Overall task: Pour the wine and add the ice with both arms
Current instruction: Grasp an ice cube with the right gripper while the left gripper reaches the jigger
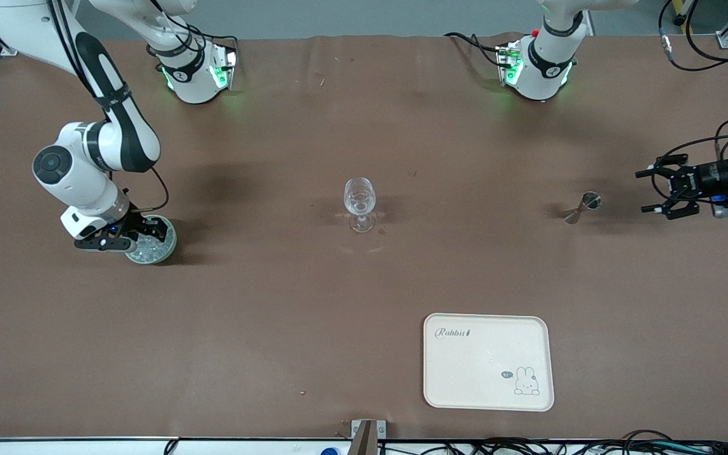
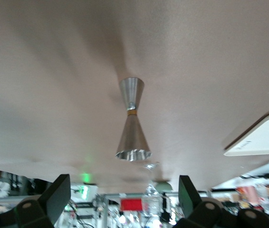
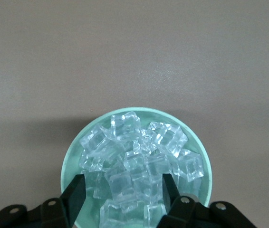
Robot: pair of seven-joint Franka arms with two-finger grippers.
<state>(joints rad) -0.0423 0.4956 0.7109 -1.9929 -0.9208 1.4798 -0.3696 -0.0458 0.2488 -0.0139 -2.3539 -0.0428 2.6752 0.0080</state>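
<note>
A pale green bowl (image 1: 163,248) heaped with clear ice cubes (image 1: 146,248) sits at the right arm's end of the table. My right gripper (image 1: 138,232) is down over it, open. In the right wrist view its fingers (image 3: 77,194) stand on either side of the top ice cubes (image 3: 134,161) inside the bowl's rim (image 3: 139,111). A clear stemmed wine glass (image 1: 360,202) stands mid-table. A metal hourglass jigger (image 1: 582,208) stands toward the left arm's end. My left gripper (image 1: 643,191) is open, tilted down and empty, a short way from the jigger (image 2: 133,121) and pointing at it.
A cream tray (image 1: 489,361) with a rabbit drawing lies nearer the front camera than the jigger; its corner shows in the left wrist view (image 2: 263,140). The two arm bases stand along the table's back edge.
</note>
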